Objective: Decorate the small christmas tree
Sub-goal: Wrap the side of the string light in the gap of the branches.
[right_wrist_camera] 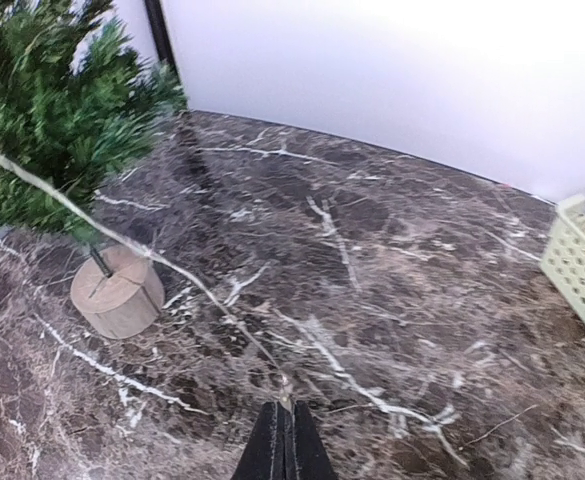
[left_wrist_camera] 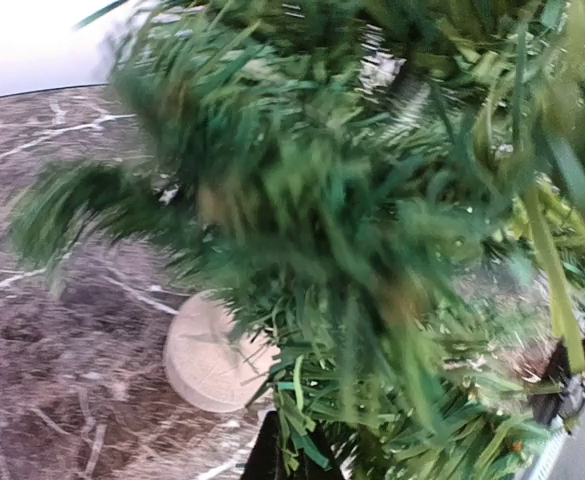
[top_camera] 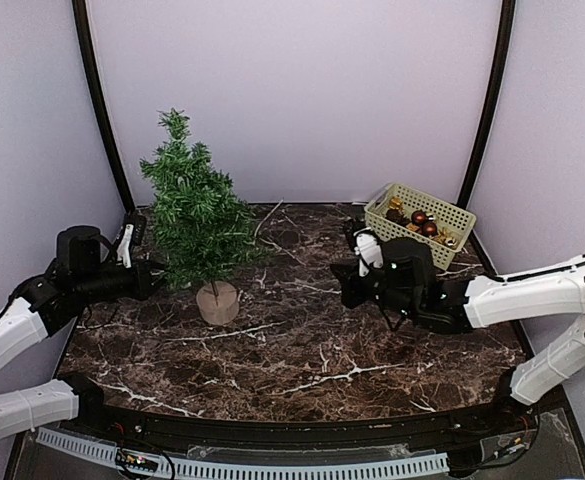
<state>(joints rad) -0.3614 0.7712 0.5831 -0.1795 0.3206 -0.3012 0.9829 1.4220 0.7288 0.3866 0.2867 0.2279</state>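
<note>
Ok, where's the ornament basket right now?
In the top view the ornament basket sits at the far right corner of the marble table, just behind the right hand. The small christmas tree stands across the table on the left.

Robot lab booth, plain white walls (top_camera: 302, 90), marble-patterned table (top_camera: 302, 350)

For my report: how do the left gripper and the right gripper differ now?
The left gripper sits among the lower branches of the small christmas tree; the right gripper is apart from it. The right gripper pinches a thin pale string; the left gripper's hold is hidden. Both are shut.
</note>
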